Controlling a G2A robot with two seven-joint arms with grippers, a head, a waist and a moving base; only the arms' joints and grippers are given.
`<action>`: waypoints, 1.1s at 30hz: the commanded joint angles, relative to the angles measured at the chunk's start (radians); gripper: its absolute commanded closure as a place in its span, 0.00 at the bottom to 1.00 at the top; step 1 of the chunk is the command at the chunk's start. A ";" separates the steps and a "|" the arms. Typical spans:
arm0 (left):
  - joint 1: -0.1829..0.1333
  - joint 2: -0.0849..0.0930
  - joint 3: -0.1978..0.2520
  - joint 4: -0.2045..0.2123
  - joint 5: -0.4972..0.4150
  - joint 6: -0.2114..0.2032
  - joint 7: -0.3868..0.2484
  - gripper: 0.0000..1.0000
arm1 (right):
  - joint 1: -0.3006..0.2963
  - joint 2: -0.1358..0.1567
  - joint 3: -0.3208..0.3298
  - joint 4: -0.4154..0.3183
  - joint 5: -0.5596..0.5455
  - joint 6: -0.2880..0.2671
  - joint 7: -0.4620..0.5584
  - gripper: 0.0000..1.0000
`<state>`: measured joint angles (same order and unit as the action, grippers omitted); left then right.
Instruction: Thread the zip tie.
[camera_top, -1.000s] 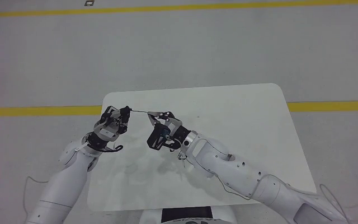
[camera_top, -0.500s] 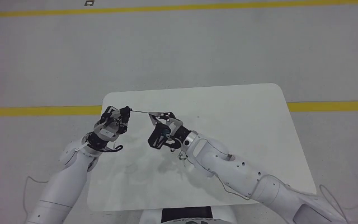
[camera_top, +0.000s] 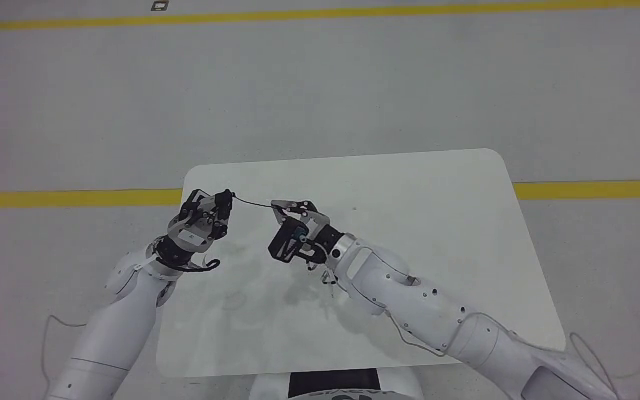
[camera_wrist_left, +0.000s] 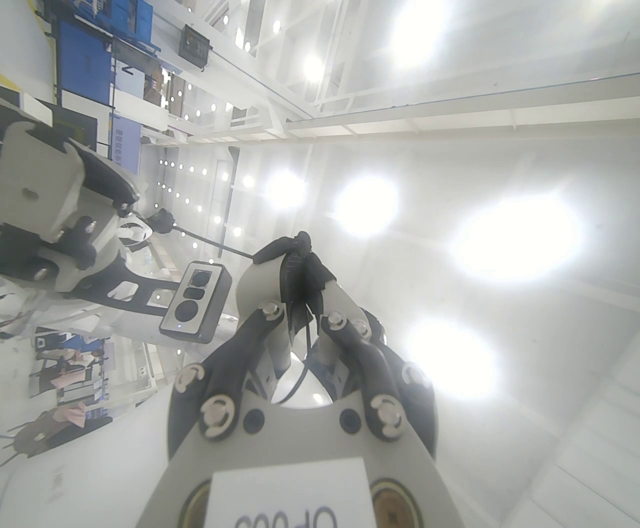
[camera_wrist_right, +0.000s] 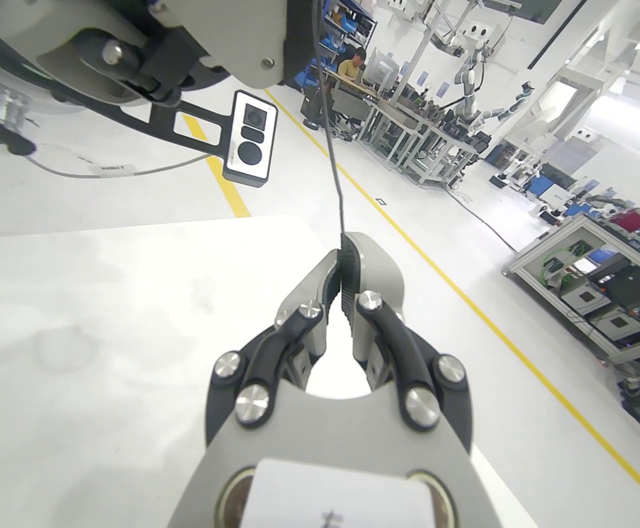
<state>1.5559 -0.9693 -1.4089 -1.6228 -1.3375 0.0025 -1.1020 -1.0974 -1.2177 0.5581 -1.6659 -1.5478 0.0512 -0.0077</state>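
Observation:
A thin black zip tie (camera_top: 250, 202) is stretched in the air between both grippers, above the back left part of the white table (camera_top: 430, 200). My left gripper (camera_top: 227, 198) is shut on one end, where the tie bunches dark between the pads (camera_wrist_left: 300, 260). My right gripper (camera_top: 274, 206) is shut on the other end. In the right wrist view the strap (camera_wrist_right: 327, 130) runs straight from my right gripper (camera_wrist_right: 344, 250) to the left gripper (camera_wrist_right: 300, 30). The left wrist view shows the strap (camera_wrist_left: 215, 242) leading off to the right gripper (camera_wrist_left: 161, 220).
The table's left edge (camera_top: 184, 215) and back edge lie close to both grippers. Bare tabletop (camera_wrist_right: 125, 300) spreads under the right gripper. Yellow floor lines (camera_top: 90, 197) run past the table.
My right gripper has drawn slightly to the right, away from the left one, so the strap between them spans a little more. The left arm has stayed still.

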 joint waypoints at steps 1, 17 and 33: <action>0.000 0.000 0.000 0.000 0.000 0.000 0.000 1.00 | -0.005 0.000 0.014 -0.009 0.028 -0.016 -0.030 0.00; -0.001 -0.001 -0.001 -0.002 0.001 0.000 0.010 1.00 | -0.050 0.008 0.076 -0.015 0.083 -0.031 -0.060 0.00; 0.070 0.028 -0.171 0.045 0.124 0.097 -0.259 1.00 | -0.377 0.105 0.448 -0.209 0.409 -0.380 -0.202 0.00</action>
<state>1.6225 -0.9429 -1.5746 -1.5761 -1.2243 0.0919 -1.3338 -1.4627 -1.1150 0.9950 -1.8655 -1.1567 -0.3038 -0.2002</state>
